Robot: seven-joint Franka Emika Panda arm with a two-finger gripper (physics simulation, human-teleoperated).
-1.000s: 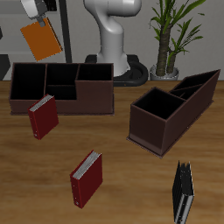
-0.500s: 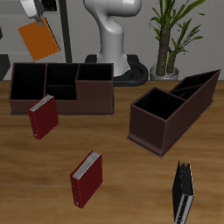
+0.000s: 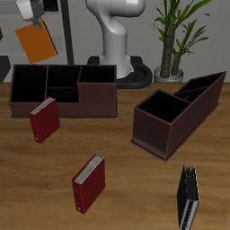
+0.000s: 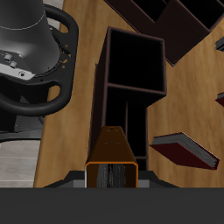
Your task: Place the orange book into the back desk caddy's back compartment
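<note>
Wooden tabletop (image 3: pixel 126 171) with a white robot base and a potted plant at the back. Nearest the front edge: thin black book (image 3: pixel 187 198) standing on end, then a dark red hardcover (image 3: pixel 88 183) propped upright. Farther in, a second dark red book (image 3: pixel 43 119) leans just in front of the long dark brown straight-walled desk caddy (image 3: pixel 63 90); a separate dark brown caddy with slanted top edges (image 3: pixel 175 112) sits close by, just to the right. Held high in the air above and behind the large-cell end of the straight-walled caddy is the thin bright orange hardcover book (image 3: pixel 34 41), tilted, clamped near its upper edge by the two-finger gripper (image 3: pixel 30 13). Wrist view confirms the fingers closed on the orange book (image 4: pixel 111 160), with the caddy's cells lying below and ahead. Small squarish rear cell of the divided middle section (image 3: pixel 63 76) looks empty. Judgement: pickup and lift are done; book not yet over the target cell. Left to do: carry it across to the back compartment, square it to the opening, lower it in, release.
</note>
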